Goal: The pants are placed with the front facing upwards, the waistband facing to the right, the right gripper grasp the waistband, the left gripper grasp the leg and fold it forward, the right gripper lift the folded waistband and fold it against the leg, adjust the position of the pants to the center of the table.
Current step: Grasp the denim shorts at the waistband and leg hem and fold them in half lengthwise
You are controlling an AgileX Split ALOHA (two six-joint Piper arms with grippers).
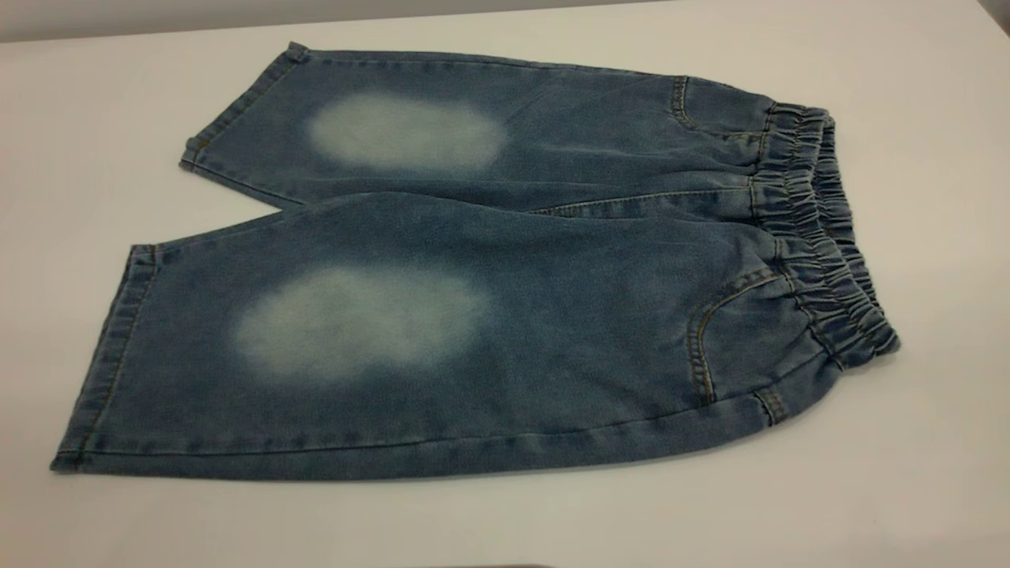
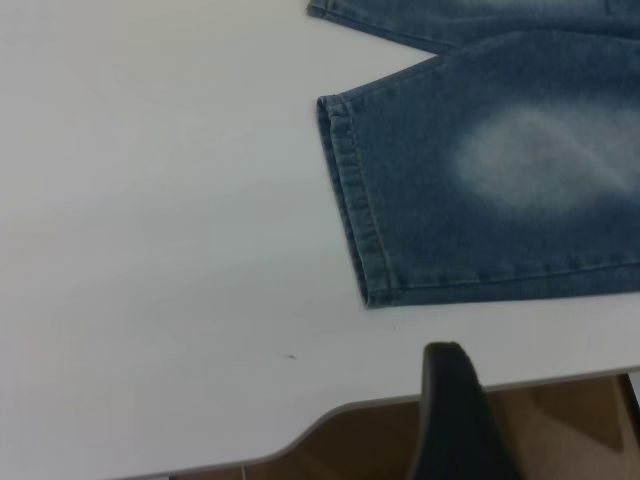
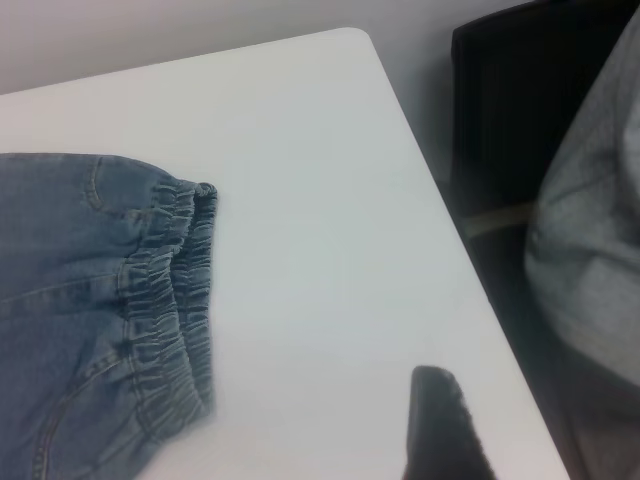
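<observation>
A: The table (image 1: 907,442) is a plain white top that fills the exterior view, with a strip of grey wall along its far edge. From the left wrist camera, brown flooring shows past the table's rounded near corner. From the right wrist camera, something black and a fold of grey cloth (image 3: 590,260) sit beyond the table's edge; what they belong to is hard to say.

B: And the pants (image 1: 473,315)?

A: They lie flat and face up, both legs spread toward the left of the exterior view, each with a pale faded patch. The waistband (image 1: 821,237) is at the right, gathered and darker, resting on the table. Tan stitching outlines the pockets just inside it.

B: Where are the grippers?

A: Neither appears in the exterior view. The left gripper (image 2: 460,420) shows in its own wrist camera only as one dark curved finger, hanging over the table's edge, apart from the hemmed cuff (image 2: 350,200) of the nearer leg, with bare table between them. The right gripper (image 3: 440,425) likewise shows a single black ridged finger, above bare table, well clear of the waistband.

B: Open or closed?

A: With only one finger of each in sight, that cannot be told. Neither one holds or touches the denim.
</observation>
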